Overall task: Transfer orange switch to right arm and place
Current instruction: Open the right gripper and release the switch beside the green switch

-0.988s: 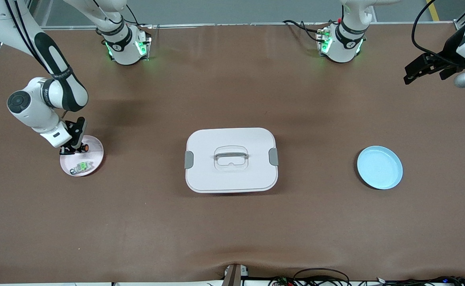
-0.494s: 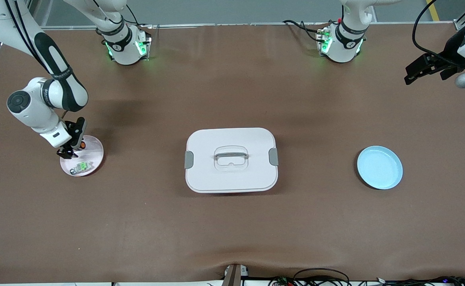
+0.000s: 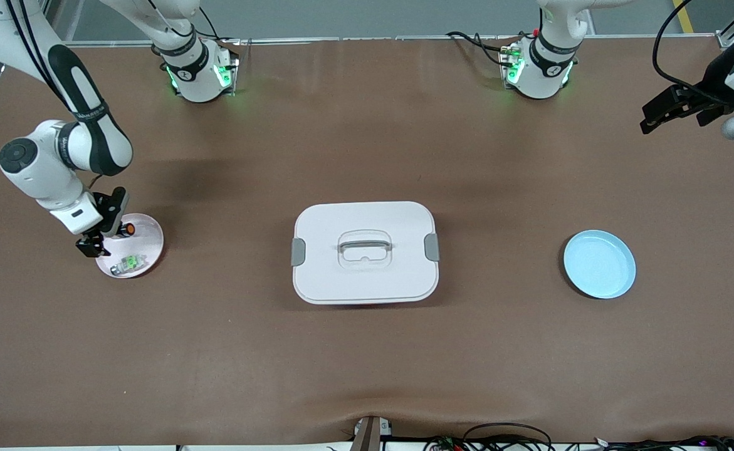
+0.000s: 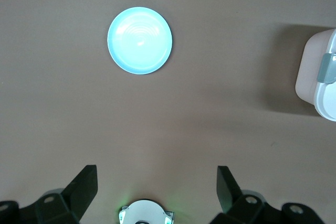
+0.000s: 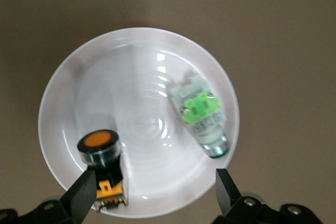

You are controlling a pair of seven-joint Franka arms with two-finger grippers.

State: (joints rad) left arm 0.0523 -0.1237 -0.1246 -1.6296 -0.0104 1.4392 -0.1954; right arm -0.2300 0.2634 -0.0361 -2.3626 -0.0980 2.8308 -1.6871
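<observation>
The orange switch (image 3: pixel 127 230) (image 5: pixel 101 150) lies on the pink plate (image 3: pixel 148 240) (image 5: pixel 142 72), near the rim that is farther from the front camera. My right gripper (image 3: pixel 93 246) (image 5: pixel 155 182) hovers over the plate's edge at the right arm's end of the table. It is open, and the switch sits below one finger (image 5: pixel 84 192), not gripped. My left gripper (image 3: pixel 662 114) (image 4: pixel 157 179) hangs open and empty, high over the left arm's end of the table, where it waits.
A small grey part with a green top (image 3: pixel 130 263) (image 5: pixel 202 114) shares the pink plate. A white lidded box (image 3: pixel 365 275) (image 4: pixel 317 77) sits mid-table. A blue plate (image 3: pixel 598 264) (image 4: pixel 139 40) lies toward the left arm's end.
My right gripper has opened and let go of the orange switch, which now rests on the pink plate. The gripper has drawn back toward the plate's edge. The left arm barely moved.
</observation>
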